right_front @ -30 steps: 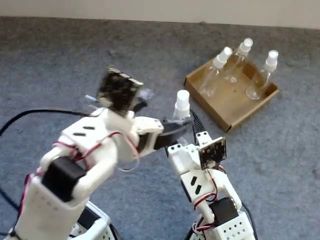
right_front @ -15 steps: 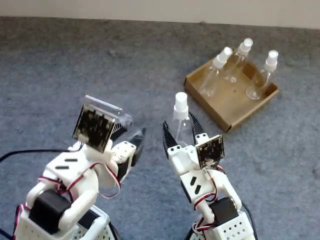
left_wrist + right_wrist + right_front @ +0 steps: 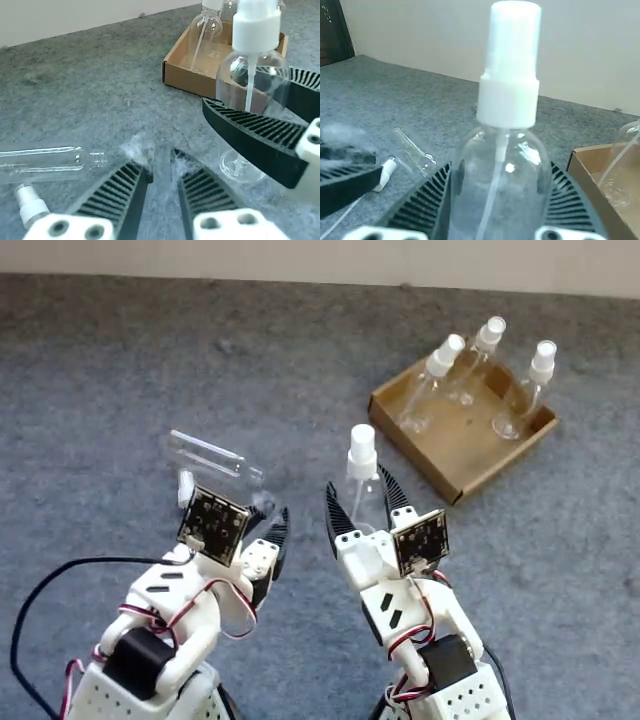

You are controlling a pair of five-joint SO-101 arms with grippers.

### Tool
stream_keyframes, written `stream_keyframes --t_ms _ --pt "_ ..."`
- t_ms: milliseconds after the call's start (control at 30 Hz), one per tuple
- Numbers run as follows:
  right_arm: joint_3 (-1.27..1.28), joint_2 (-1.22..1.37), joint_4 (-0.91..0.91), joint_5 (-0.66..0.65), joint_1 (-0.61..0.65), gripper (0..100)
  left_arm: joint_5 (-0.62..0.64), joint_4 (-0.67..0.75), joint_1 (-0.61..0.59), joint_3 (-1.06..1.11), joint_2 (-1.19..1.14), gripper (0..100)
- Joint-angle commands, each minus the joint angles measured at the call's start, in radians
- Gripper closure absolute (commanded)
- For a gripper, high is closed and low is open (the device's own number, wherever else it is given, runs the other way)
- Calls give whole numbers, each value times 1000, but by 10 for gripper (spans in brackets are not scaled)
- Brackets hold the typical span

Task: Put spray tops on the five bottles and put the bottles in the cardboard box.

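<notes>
capped bottle [image 3: 362, 450] stands upright, clamped in the right tool [image 3: 356, 482]; left tool [image 3: 160, 167] slightly parted nearby.

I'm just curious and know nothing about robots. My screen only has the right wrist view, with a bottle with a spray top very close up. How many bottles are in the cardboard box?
Observer: The high view shows three bottles with spray tops standing in the cardboard box.
Visitor: Is my bottle hanging in the air?
Observer: Yes. The left wrist view shows the capped bottle with its base above the carpet.
Visitor: And the other arm?
Observer: The left gripper is open and holds nothing, close beside your bottle.
</notes>
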State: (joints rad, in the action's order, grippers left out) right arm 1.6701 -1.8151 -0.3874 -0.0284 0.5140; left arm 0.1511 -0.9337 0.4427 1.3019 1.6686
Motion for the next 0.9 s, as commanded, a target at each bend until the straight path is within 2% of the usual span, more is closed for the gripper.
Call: stream_keyframes --t_ms 0,100,233,433,600,867 --pt "96 -15 -2 -2 5 818 -2 106 8 113 104 995" --pt "94 -15 5 -2 8 818 0 121 82 176 165 995" --pt "96 -15 114 0 8 818 0 120 177 217 162 995" --pt "96 -15 236 0 10 820 8 120 196 260 162 995" --pt "96 -15 285 0 15 820 172 121 209 260 162 995" --pt "94 -15 278 -3 151 820 189 216 254 305 162 995"
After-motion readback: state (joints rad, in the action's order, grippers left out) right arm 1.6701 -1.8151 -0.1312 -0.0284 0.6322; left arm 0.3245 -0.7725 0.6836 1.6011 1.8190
